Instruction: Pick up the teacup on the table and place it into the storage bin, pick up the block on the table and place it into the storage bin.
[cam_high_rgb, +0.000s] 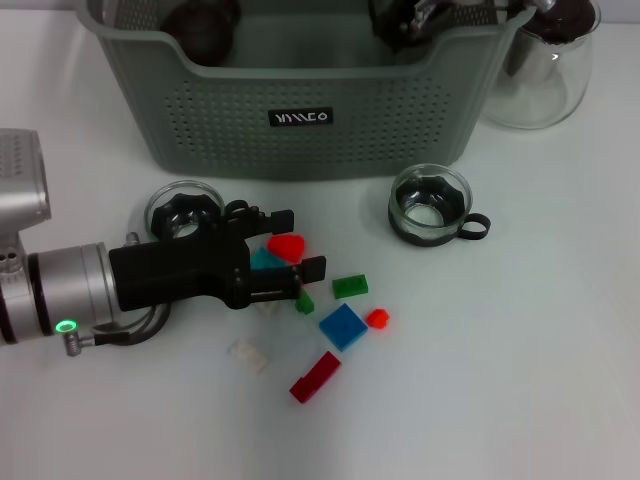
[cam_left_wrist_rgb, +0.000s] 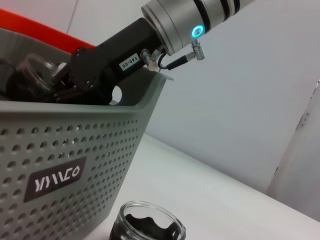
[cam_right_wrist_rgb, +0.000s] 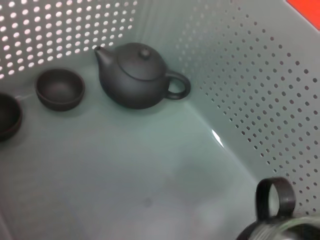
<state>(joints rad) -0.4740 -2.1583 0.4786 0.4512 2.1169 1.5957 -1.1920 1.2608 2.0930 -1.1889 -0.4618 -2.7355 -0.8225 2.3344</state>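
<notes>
Just in front of the bin (cam_high_rgb: 300, 150), on the table before its labelled wall, the left gripper (cam_high_rgb: 298, 241) lies low over a scatter of blocks with its jaws spread wide and holding nothing. One finger sits on the bin side of the red block (cam_high_rgb: 286, 245) and the other on the side away from the bin, but the block lies on the table below them, with a teal block (cam_high_rgb: 262, 260) touching it nearer the wrist. The gripper's long axis runs along the bin's front wall, and closing at this height would shut above the red piece, and above the teal one as well. A handled teacup (cam_high_rgb: 429, 205) stands upright before the bin's right front corner, well apart from this gripper. A second glass cup (cam_high_rgb: 183, 210) sits before the left front corner, just beside the gripper's body. The right gripper (cam_high_rgb: 425, 20) hangs inside the bin at its far right. It is most likely gripping something, and its wrist view shows a handled glass cup (cam_right_wrist_rgb: 280, 220) close under it, above the bin floor where a dark teapot (cam_right_wrist_rgb: 137, 75) rests.
</notes>
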